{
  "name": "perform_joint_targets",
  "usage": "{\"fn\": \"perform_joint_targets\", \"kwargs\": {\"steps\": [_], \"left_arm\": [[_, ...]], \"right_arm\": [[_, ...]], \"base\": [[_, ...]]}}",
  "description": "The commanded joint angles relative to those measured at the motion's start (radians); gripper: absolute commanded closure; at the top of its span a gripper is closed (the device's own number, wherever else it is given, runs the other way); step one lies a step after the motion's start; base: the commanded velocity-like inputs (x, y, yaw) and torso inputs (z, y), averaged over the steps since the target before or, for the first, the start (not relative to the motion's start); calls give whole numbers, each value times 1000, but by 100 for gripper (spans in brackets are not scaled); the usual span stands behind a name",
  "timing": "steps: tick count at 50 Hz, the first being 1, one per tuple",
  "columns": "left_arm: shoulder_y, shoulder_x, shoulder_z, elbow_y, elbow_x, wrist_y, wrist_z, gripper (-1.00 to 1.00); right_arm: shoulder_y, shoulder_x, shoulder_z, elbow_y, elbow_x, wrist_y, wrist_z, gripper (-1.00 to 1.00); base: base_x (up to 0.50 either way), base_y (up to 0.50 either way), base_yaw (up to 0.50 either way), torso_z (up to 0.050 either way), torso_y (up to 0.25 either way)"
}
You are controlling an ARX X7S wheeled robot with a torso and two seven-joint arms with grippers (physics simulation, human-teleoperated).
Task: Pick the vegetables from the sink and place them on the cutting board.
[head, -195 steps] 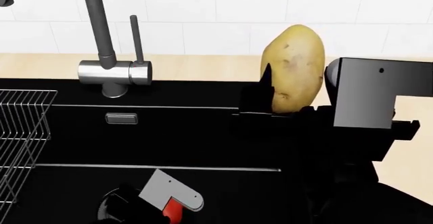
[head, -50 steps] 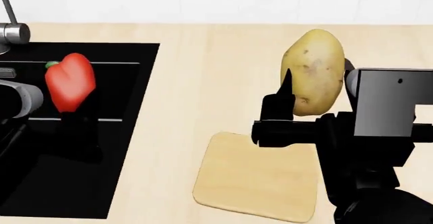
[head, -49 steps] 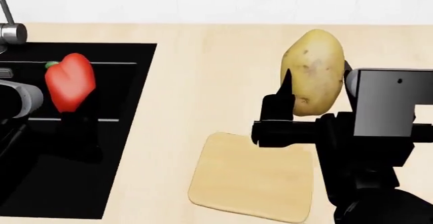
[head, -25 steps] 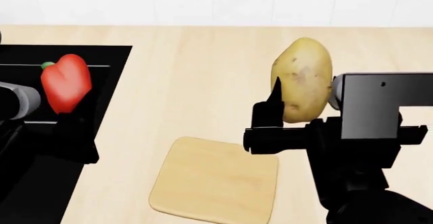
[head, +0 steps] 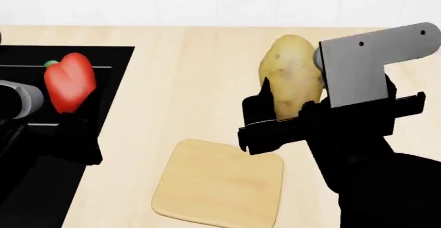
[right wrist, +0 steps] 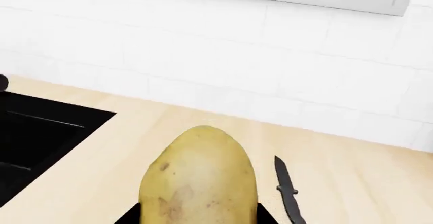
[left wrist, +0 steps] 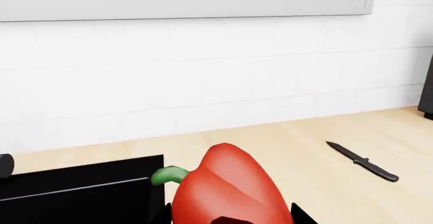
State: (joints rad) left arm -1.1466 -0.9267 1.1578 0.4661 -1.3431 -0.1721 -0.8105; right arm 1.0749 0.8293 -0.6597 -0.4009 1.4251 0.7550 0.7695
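Head view showed, furthest to the left, the sink (head: 41, 186) with the left gripper (head: 72, 115) raised over it, clamped on the red bell pepper (head: 69, 82), which stood upright above the fingers with its green stem turned away from the board. To the right of that hand lay bare countertop (head: 193, 73), then the cutting board (head: 206, 192), flat and carrying nothing, sitting low between the two hands and nearer the right one. The right gripper (head: 279, 119) was closed on the potato (head: 293, 81), held on end above its fingers, and hung just beyond the board's far right corner, tilted. In the left wrist view the pepper filled the space directly ahead of the fingers, and a black knife (left wrist: 362, 160) rested on the counter well beyond and to its right; the right wrist view showed that same knife past the potato. Both vegetables were out of the basin, so I judged the carrying step was in hand, with neither yet set down. The next move would likely call for lowering the right hand toward the board, placing the potato to one side and leaving room for the pepper
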Motion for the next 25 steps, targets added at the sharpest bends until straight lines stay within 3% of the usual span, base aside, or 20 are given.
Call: {"fn": "perform_joint_targets", "kwargs": {"steps": [1, 8, 25], "left_arm": [[-19, -2, -7, 8, -20, -7, -3, 100], [-12, -2, -8, 9, -17, 0, -2, 100], [-4, -11, -10, 19, -13, 2, 4, 100]], "right_arm": [[217, -17, -55, 111, 247, 273, -57, 100], [269, -29, -117, 139, 336, 382, -14, 100], [174, -77, -169, 117, 155, 321, -85, 100]], "base": [[0, 0, 0, 0, 0], [0, 0, 0, 0, 0], [0, 0, 0, 0, 0]]}}
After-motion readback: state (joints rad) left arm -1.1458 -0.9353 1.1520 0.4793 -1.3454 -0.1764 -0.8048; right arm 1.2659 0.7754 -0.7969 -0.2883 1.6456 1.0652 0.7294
